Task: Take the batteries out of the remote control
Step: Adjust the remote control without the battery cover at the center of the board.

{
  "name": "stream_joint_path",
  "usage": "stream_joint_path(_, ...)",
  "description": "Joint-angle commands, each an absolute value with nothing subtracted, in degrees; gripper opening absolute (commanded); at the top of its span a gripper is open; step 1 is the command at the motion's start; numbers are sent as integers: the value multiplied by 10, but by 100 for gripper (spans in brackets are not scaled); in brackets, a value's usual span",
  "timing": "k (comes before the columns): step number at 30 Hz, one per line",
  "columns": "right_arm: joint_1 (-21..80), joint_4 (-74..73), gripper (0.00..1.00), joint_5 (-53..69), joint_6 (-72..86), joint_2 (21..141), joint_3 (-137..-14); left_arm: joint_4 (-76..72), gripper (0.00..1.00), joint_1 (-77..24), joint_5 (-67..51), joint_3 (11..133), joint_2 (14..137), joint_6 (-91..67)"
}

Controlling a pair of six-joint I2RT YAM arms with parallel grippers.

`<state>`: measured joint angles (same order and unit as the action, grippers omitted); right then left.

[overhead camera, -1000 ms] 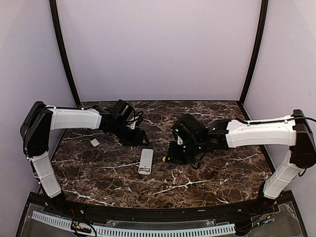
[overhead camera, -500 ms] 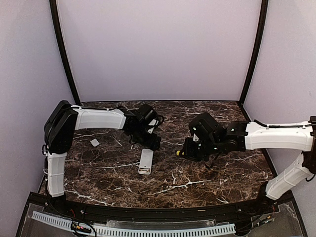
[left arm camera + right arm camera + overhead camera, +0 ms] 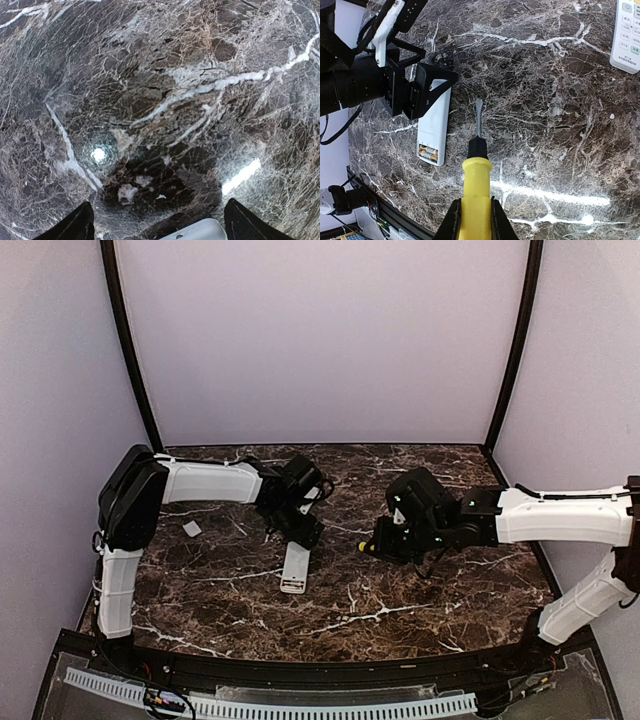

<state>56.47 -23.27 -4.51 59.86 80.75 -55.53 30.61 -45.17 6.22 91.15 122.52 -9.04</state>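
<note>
Right wrist view shows the batteries [image 3: 428, 152] lying in the open compartment at the near end of the white remote [image 3: 434, 127]. There are probably two cells, though they are too small to count surely. They look light, hard and smooth, likely to roll once freed, so levering up one end seems best.

The right gripper [image 3: 475, 222] is clamped on the screwdriver [image 3: 476, 195]. The left gripper [image 3: 303, 530] is spread wide over the remote's far end, holding nothing.

The remote may slide on the polished table [image 3: 430, 600]. Bare marble flanks it, but the table's front edge lies beyond the battery end.
</note>
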Motion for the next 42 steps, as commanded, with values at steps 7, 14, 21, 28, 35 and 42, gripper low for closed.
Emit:
stream_joint_path(7, 557, -210, 0, -42, 591, 816, -558, 350, 90, -453, 89, 910, 1230, -75)
stream_joint_path(14, 556, -212, 0, -43, 591, 818, -560, 375, 90, -453, 99, 899, 1219, -91)
stream_joint_path(21, 556, -210, 0, -40, 589, 822, -563, 377, 89, -453, 96, 845, 1184, -112)
stream_joint_path(28, 556, -209, 0, -36, 587, 828, -569, 373, 89, -453, 94, 803, 1150, -129)
stream_joint_path(35, 556, -208, 0, -36, 592, 826, -565, 361, 88, -454, 66, 757, 1103, -147)
stream_joint_path(42, 556, -208, 0, -32, 593, 829, -566, 352, 88, -460, 38, 707, 1068, -163)
